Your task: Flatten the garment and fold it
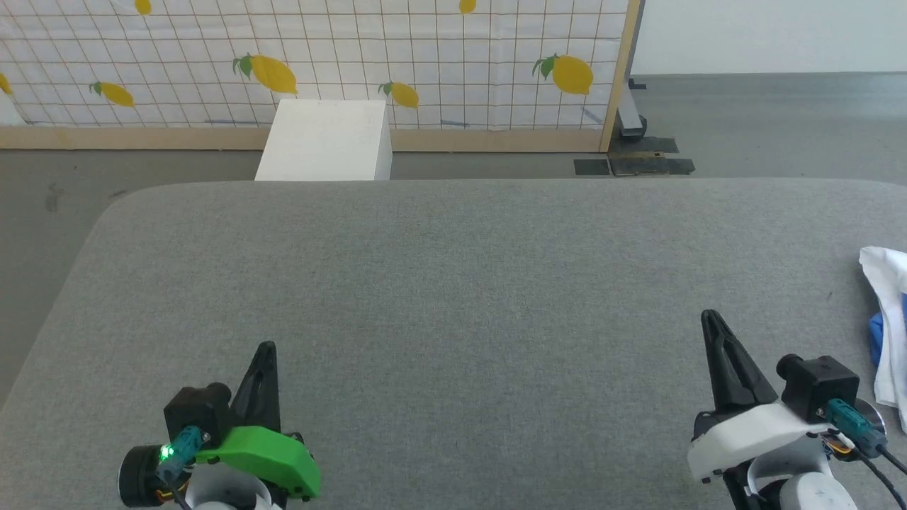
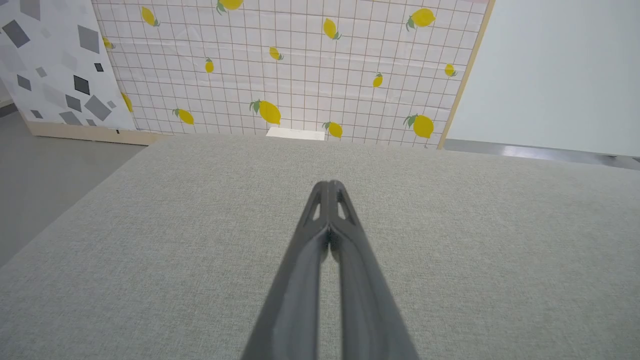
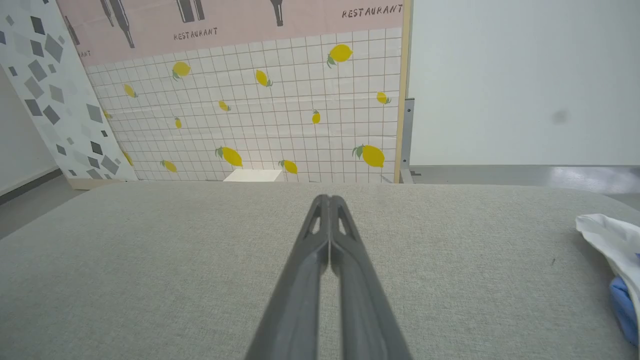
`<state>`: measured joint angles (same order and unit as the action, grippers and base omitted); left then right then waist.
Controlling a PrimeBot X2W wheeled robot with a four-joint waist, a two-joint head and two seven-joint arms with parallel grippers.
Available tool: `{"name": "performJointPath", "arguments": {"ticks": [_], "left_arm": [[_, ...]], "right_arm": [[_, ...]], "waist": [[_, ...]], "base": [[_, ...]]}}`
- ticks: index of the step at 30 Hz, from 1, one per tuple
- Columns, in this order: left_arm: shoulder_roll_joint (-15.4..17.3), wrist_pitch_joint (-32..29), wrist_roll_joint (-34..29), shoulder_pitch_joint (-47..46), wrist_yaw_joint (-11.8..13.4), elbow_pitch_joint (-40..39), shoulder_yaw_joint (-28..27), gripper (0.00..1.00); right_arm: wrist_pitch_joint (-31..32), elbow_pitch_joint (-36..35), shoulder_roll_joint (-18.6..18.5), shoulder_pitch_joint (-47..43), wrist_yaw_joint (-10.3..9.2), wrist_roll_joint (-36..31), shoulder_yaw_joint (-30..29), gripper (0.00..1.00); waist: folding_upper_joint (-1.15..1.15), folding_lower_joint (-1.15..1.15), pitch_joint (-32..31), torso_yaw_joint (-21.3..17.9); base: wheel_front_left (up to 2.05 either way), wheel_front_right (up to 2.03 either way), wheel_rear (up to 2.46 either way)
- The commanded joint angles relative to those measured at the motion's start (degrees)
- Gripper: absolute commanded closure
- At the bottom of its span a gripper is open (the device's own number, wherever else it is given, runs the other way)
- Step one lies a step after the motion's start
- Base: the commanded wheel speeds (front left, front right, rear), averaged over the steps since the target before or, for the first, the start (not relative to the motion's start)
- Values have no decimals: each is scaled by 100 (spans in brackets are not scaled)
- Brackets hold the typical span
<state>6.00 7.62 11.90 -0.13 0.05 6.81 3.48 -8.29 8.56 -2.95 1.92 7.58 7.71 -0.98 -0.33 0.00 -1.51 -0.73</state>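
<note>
The garment (image 1: 890, 319) lies bunched at the table's far right edge, white cloth with a bit of blue showing; most of it is cut off by the frame. In the right wrist view the garment (image 3: 612, 245) sits at the right margin. My right gripper (image 1: 711, 316) hovers over the table just left of the garment, shut on nothing, its tips pressed together (image 3: 329, 198). My left gripper (image 1: 266, 347) is at the lower left, far from the cloth, also shut and holding nothing (image 2: 329, 184).
The grey fabric-covered table (image 1: 453, 283) spreads wide with rounded far corners. Behind it stand a white box (image 1: 326, 140) on the floor and a lemon-print grid panel (image 1: 319, 57). Grey floor (image 1: 779, 120) lies beyond.
</note>
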Motion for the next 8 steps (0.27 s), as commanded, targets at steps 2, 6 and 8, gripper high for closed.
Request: {"name": "performJointPath", "arguments": {"ticks": [2,6,8], "left_arm": [[-26,-47,-104,6,1,-49,-35,100],[-43,-89,-167,6,1,-86,-54,100],[-52,-111,-200,7,1,-105,-63,100]], "right_arm": [[50,-73,3,-89,-4,-70,14,100],[96,-119,4,-95,-4,-111,19,100],[119,-142,4,-98,-4,-132,22,100]], "waist": [[15,0,5,3],[16,0,14,7],[17,0,18,9]], "base": [[0,0,0],[0,0,0],[0,0,0]]}}
